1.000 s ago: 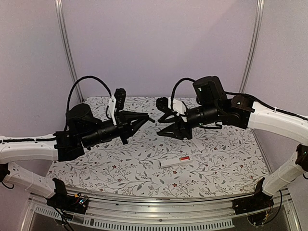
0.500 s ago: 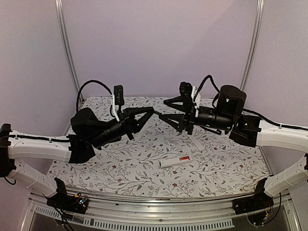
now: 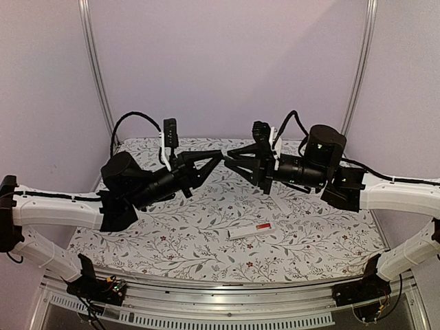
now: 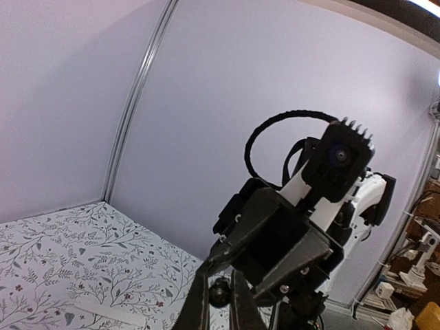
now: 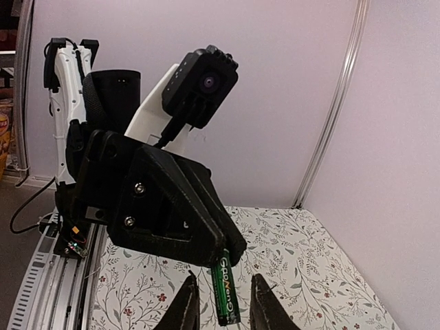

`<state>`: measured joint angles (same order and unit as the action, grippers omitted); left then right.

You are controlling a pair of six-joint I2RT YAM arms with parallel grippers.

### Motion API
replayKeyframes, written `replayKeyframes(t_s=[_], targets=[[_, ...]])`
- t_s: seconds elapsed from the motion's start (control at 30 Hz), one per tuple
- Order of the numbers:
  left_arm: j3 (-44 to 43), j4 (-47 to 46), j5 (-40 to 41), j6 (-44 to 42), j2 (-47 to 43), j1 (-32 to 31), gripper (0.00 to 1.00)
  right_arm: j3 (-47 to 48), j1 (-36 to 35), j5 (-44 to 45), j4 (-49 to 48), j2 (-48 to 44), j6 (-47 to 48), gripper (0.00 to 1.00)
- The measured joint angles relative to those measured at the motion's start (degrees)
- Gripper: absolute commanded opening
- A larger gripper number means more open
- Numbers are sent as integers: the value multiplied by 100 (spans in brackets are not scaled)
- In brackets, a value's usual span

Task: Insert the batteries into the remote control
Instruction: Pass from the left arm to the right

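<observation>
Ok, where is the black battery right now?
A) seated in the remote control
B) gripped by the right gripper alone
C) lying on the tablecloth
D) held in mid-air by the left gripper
D: in the right wrist view the black battery hangs pinched at the tip of the left gripper, between the open fingers of the right gripper.

Light was soft and even, shadows faint; beyond my left gripper [image 4: 218, 306] the wall pole [image 4: 137, 96] bowed, edges distorted.
</observation>
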<state>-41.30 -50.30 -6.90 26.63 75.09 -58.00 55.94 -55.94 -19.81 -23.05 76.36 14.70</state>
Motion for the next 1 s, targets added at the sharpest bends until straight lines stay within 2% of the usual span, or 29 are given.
replayKeyframes(t_s=[0.23,0.43,0.5,0.57,0.67,0.7,0.77,0.83,0.9,1.0], targets=[[-57,0,-50,-2,7,0,0,-11,0,2,2,81,50,13],[-87,17,-66,-2,37,0,0,-15,0,-7,4,79,44,12],[-101,44,-63,-2,48,0,0,-22,2,-7,22,70,46,8],[-120,55,-68,-2,63,0,0,-22,2,-20,81,44,48,0],[-179,111,-101,-4,83,0,0,-22,9,-37,151,2,42,0],[-192,146,-118,-11,83,0,10,-20,9,-42,203,-13,57,0],[-205,229,-140,-63,81,0,45,7,9,-46,343,-31,72,0],[-216,413,-133,-243,68,0,65,125,11,-59,671,-33,83,0],[-219,695,-107,-525,-4,4,70,328,28,-129,1154,-33,107,0],[-219,1375,-33,-1220,-328,4,66,673,120,-269,1904,-35,122,0]])
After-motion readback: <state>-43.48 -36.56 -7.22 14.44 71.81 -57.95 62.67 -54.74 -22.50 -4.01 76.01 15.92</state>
